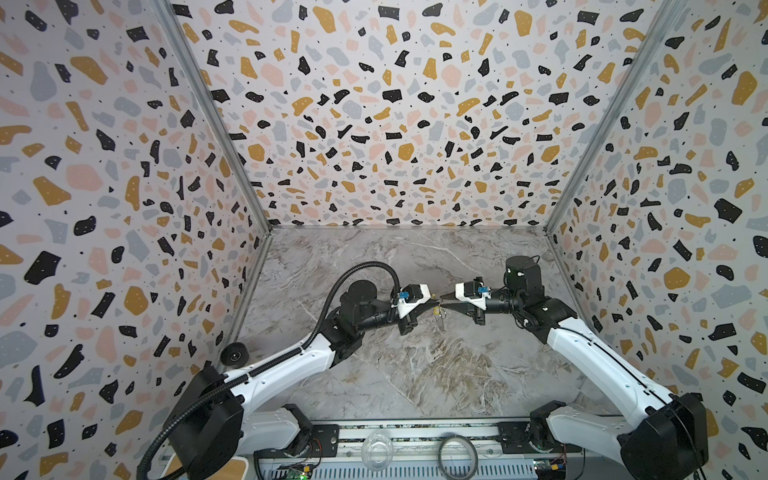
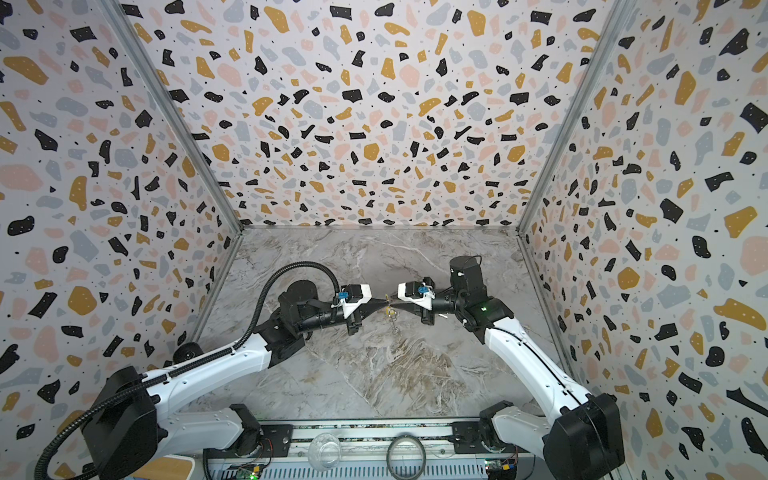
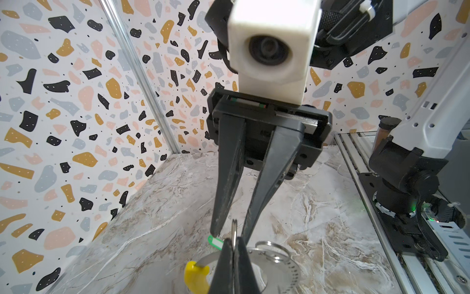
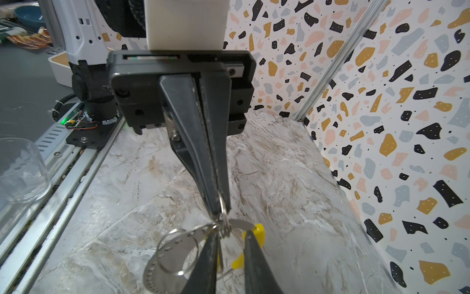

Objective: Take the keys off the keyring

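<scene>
Metal on metal is what I am handling. The keyring (image 4: 240, 224), a thin silvery band with a yellow sleeve (image 3: 195, 276), hangs clear of the table (image 1: 374, 374) right at the tips of my two pincers, which meet nose to nose. The left pincer (image 4: 218, 210) is clamped tight on a small split ring (image 3: 234, 227) that stands edge-on out of its tips. The right pincer (image 3: 231, 233) is parted, one tip on either side of that same ring, and as far as I can see it grips nothing.

I judge the whole bunch light, stiff and slick. Thin wire will likely twist or slide out of a flat pinch, and whatever dangles will swing. The better hold for the right pincer is a tag or a key's head just under its tips, with the left one anchoring the ring.

The keys (image 2: 394, 326) show only as a thin silvery sliver dangling below the pincers in a top view. A green tag (image 3: 212, 240) peeps out beside the left pincer's tips. I cannot tell a yellow tag from the sleeve. The left fingers cover where the rings thread together, and a second split ring (image 4: 175, 252) runs partly behind the right fingers.
</scene>
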You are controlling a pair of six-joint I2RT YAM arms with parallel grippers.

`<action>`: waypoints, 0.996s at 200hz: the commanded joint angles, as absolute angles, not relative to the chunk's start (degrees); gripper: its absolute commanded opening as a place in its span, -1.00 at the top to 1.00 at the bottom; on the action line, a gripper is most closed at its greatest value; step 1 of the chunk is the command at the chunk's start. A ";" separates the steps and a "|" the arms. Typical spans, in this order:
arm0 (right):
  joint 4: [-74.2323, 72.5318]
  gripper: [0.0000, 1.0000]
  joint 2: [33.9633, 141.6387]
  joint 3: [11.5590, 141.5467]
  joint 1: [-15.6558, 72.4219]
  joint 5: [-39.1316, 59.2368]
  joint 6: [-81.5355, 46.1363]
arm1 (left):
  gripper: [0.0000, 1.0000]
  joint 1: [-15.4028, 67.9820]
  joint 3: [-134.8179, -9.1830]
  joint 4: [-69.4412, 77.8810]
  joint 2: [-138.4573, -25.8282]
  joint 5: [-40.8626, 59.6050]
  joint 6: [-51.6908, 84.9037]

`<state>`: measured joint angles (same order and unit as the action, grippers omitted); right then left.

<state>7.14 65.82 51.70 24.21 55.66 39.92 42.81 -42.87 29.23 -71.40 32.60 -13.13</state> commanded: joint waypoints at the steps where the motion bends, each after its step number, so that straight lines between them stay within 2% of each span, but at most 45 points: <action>1: 6.36 0.62 63.99 51.21 24.61 58.17 37.64 | 1.00 42.71 -42.33 34.52 -71.28 34.70 -11.48; 44: 4.94 0.66 63.26 50.72 24.61 58.44 36.39 | 1.00 42.71 -41.93 34.17 -70.94 34.91 -11.33; 74: 4.88 0.56 62.63 50.45 24.62 58.54 36.32 | 1.00 42.71 -41.99 34.01 -70.74 34.88 -11.42; 93: 4.86 0.56 62.22 50.19 24.69 58.19 36.30 | 1.00 42.71 -41.94 33.85 -70.66 34.80 -11.59; 199: 3.64 0.91 62.49 49.90 25.10 58.15 35.60 | 1.00 42.67 -43.39 29.71 -70.70 34.72 -13.98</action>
